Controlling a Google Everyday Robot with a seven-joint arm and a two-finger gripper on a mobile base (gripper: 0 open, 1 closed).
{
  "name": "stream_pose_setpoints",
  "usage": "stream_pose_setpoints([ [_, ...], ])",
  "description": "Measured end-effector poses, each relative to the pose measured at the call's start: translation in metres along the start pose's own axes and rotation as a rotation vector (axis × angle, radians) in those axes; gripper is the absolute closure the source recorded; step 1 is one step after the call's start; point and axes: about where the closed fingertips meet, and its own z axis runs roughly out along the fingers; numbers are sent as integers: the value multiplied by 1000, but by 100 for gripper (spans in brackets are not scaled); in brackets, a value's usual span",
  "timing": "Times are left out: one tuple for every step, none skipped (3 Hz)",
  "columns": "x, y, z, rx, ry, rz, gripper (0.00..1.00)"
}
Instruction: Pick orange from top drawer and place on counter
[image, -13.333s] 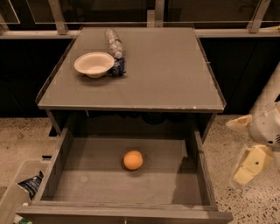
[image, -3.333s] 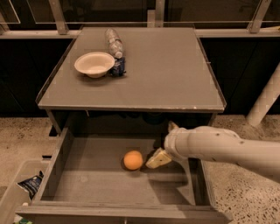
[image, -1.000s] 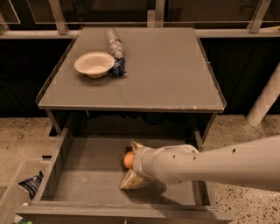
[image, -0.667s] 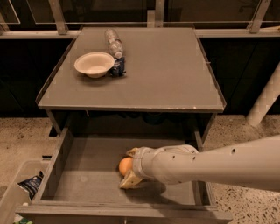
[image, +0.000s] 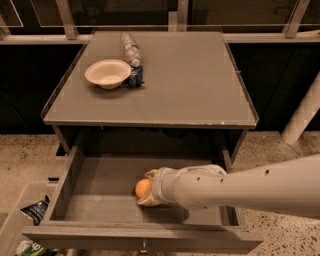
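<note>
The orange lies on the floor of the open top drawer, near its middle. My gripper reaches into the drawer from the right on a thick white arm. Its fingers sit above and below the orange and close against it. The orange still rests low in the drawer. The counter is the grey tabletop above the drawer. The drawer's knob shows on the front panel.
A white bowl and a lying plastic bottle sit on the counter's back left. A bin with wrappers stands at the lower left on the floor. A white post stands at the right.
My gripper came down into the drawer and moved left onto the orange. Its fingers have closed in around the fruit, which shifted slightly left.
</note>
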Motion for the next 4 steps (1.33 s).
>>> stream_pose_setpoints([
  [-5,-1,-20,34,3,-4,100],
  [-11,-5,-62,79,24,-31,100],
  [-30,-17,-121,112,54,-90,100],
  [-30,-17,-120,114,53,-90,100],
])
